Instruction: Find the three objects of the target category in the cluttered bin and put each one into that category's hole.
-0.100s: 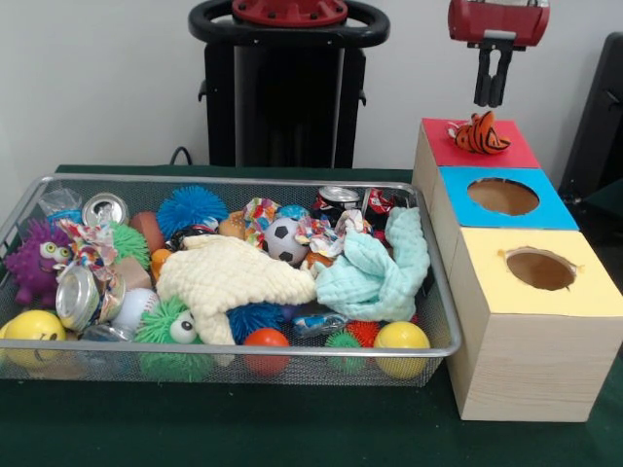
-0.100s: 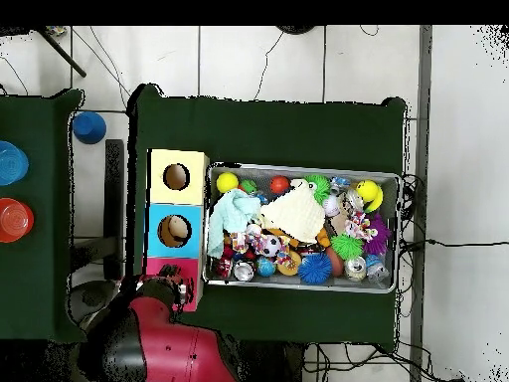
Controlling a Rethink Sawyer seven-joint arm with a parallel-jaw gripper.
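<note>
An orange striped plush toy (image 1: 479, 134) lies on the red top of the far box (image 1: 521, 148), covering its hole. My gripper (image 1: 494, 97) hangs straight above it, a short gap away, its fingers close together with nothing between them. In the overhead view the gripper (image 2: 171, 286) sits over the red box (image 2: 157, 267). The blue box (image 1: 458, 199) and the yellow box (image 1: 584, 292) show open round holes. The wire bin (image 1: 292, 352) holds a cream cloth (image 1: 234, 277), a mint cloth (image 1: 380, 272), a soccer ball (image 1: 285, 240), spiky balls, cans and other toys.
The three boxes stand in a row against the bin's side. A purple monster toy (image 1: 34, 261) and a yellow ball (image 1: 32, 329) fill the bin's far end. In the overhead view, blue and red bowls (image 2: 14, 219) rest on a second table beyond the boxes.
</note>
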